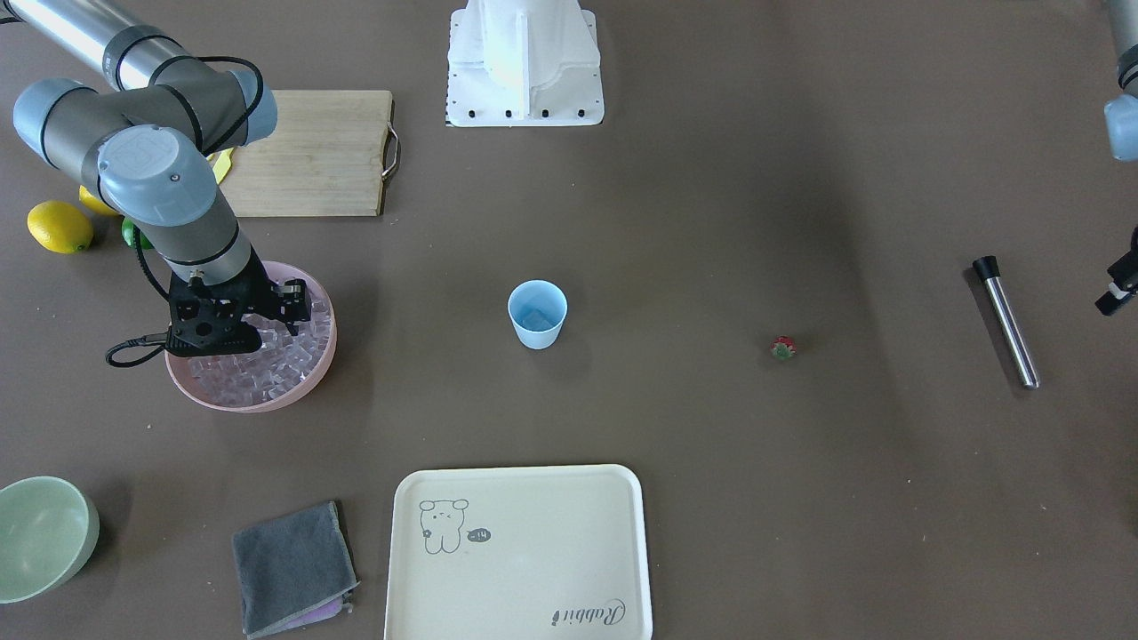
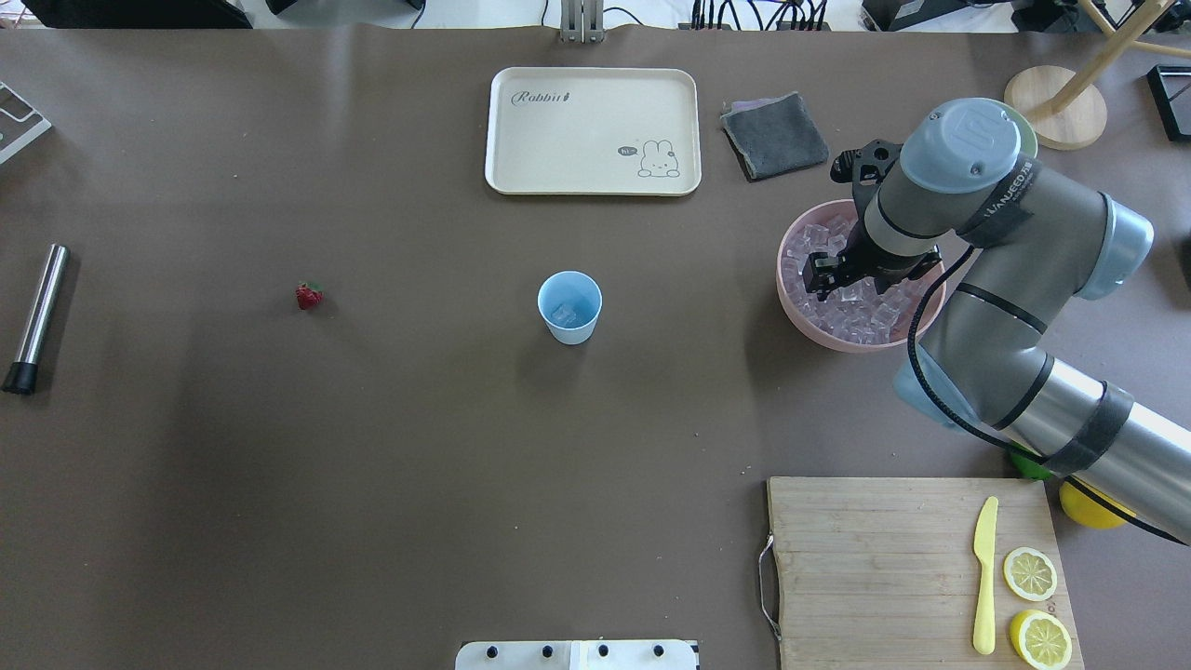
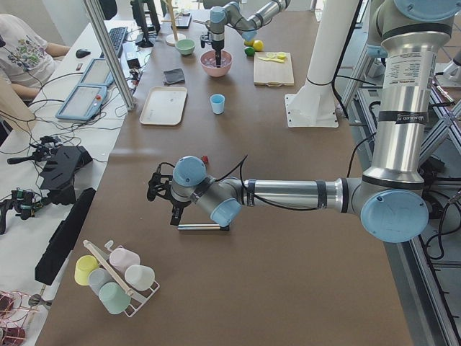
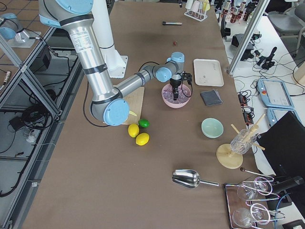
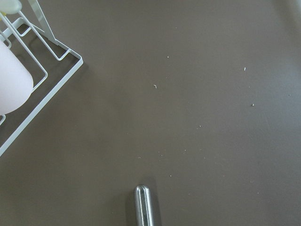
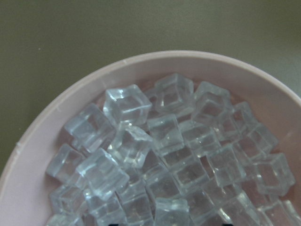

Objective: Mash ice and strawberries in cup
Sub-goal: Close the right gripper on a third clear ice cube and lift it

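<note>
The light-blue cup [image 1: 537,316] [image 2: 569,307] stands upright mid-table with a clear ice cube inside. The ice [image 2: 865,312] [image 6: 160,141] is heaped in a pink bowl [image 1: 267,404] [image 2: 819,330]. My right gripper [image 2: 831,282] [image 1: 253,342] points down into the heap. No fingers cross the middle of the right wrist view, so its jaws look open. The small red strawberry [image 1: 782,348] [image 2: 309,296] lies alone on the table. My left gripper [image 3: 173,213] hovers over a steel muddler [image 1: 1007,322] [image 5: 143,205]. Its jaws are open.
A cream tray [image 2: 593,130], a grey cloth [image 2: 774,135] and a pale green bowl [image 1: 40,533] lie on the far side. A cutting board [image 2: 893,558] holds a yellow knife and lemon slices, with whole lemons [image 1: 60,227] beside it. A cup rack [image 3: 115,277] stands near the left gripper.
</note>
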